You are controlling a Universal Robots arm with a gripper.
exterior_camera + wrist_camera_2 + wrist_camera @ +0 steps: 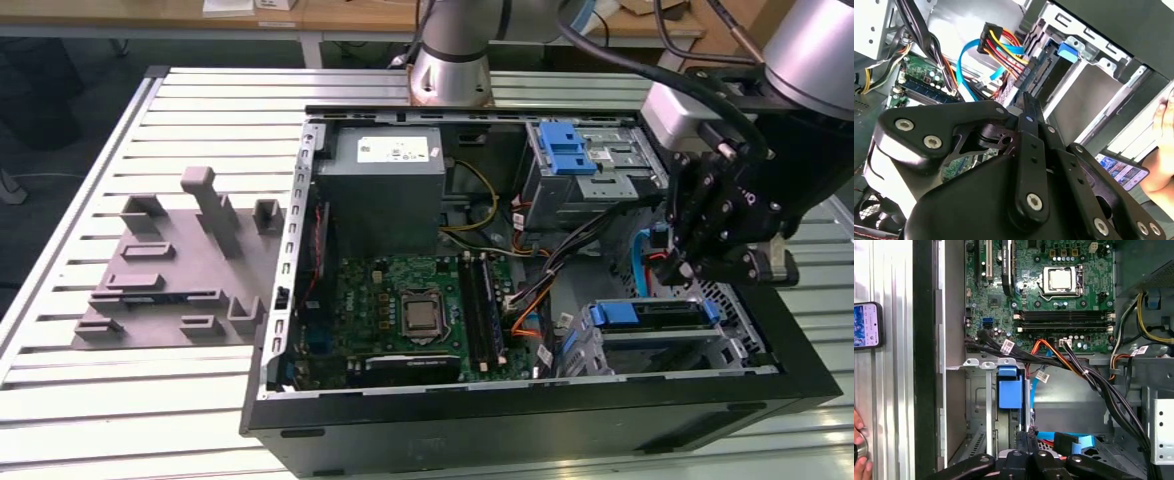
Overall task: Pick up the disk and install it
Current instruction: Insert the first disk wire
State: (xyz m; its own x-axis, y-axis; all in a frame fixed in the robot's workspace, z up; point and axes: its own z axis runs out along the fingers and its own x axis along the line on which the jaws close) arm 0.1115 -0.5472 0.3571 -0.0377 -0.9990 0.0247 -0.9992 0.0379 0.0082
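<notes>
While gripper (pixel 697 262) hangs over case (pixel 534 420) edge | fingers together | disk (pixel 650 316) bayed, apart.

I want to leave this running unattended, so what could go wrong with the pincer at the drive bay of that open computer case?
1. Snagging: the pincer hangs among loose wiring. The blue data cable and the multicoloured power plug lie close by, so a move might tug them.
2. A person's hand and a phone sit beside the case, perhaps within the arm's sweep.
3. The disk sits between metal bay walls, so a skewed approach could scrape or jam.
</notes>
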